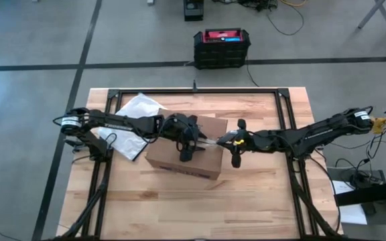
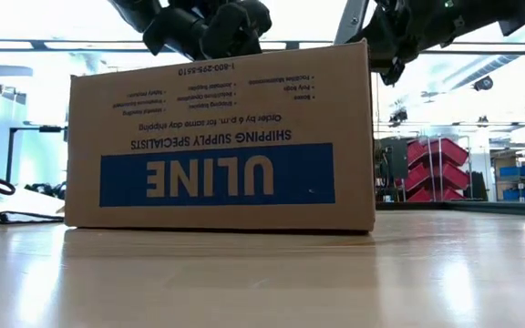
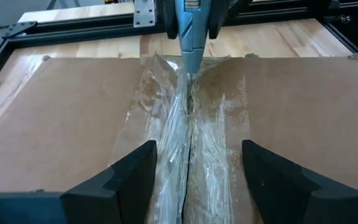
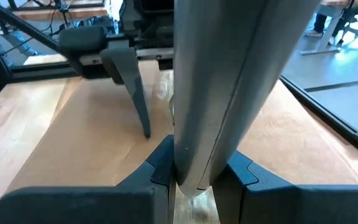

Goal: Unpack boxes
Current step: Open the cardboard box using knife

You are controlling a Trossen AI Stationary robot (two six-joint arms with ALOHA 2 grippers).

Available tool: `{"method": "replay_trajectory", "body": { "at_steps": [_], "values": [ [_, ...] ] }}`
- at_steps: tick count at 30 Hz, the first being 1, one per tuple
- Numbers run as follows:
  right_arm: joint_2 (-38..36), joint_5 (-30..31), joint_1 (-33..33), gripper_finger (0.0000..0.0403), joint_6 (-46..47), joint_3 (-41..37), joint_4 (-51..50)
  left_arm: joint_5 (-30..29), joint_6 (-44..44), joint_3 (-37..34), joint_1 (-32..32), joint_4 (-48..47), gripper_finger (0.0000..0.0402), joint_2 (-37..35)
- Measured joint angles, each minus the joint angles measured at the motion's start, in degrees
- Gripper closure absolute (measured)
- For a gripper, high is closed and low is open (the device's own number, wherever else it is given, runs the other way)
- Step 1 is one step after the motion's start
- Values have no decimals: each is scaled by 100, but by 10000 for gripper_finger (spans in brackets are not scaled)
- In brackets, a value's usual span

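Cardboard box (image 1: 183,155), brown corrugated, one item, standing on the wooden worktop (image 1: 260,201) near its middle. Blue ULINE label and black print on the side wall, reading upside down in the low view, so the box appears inverted. Top flaps closed; centre seam covered by clear tape (image 3: 188,143), wrinkled and partly lifted along the join.

Handling, as judged: walls stiff, faces smooth and somewhat slippery, weight unknown since contents are hidden. Best hold is at the flap edges along the seam once the tape is cut; pressing down on the lid steadies it.

Left gripper (image 3: 194,174): over the box top, fingers part open, one on each side of the taped seam, holding nothing.

Right gripper (image 4: 191,177): at the box's right edge, fingers clamped on a grey cutting tool (image 4: 229,81), whose tip meets the tape at the seam's far end in the left wrist view.

Also present: white plastic bag (image 1: 134,110) on the worktop behind the left arm; black-and-red case (image 1: 222,47) on the floor beyond.
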Motion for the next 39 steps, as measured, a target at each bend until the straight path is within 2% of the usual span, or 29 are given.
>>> {"method": "replay_trajectory", "body": {
  "at_steps": [11,22,28,32,35,39],
  "values": [
    [-384,48,126,353,382,9,-629,-541,-293,-28,8,-147,182,4],
    [-953,-146,490,353,380,-2,-1010,-767,-478,-52,63,-353,182,-9],
    [-1231,120,695,353,298,-4,-1186,-664,-525,-75,-10,-573,182,-305],
    [-1230,700,530,353,93,-6,-1405,-504,-530,-90,-302,-606,182,-626],
    [-1229,759,135,353,-158,-4,-1344,-423,-535,-92,-646,-566,182,-889],
    [-1167,776,-572,353,-502,-4,-1450,-879,-636,-82,-1362,-560,182,-1122]
  ]
}}
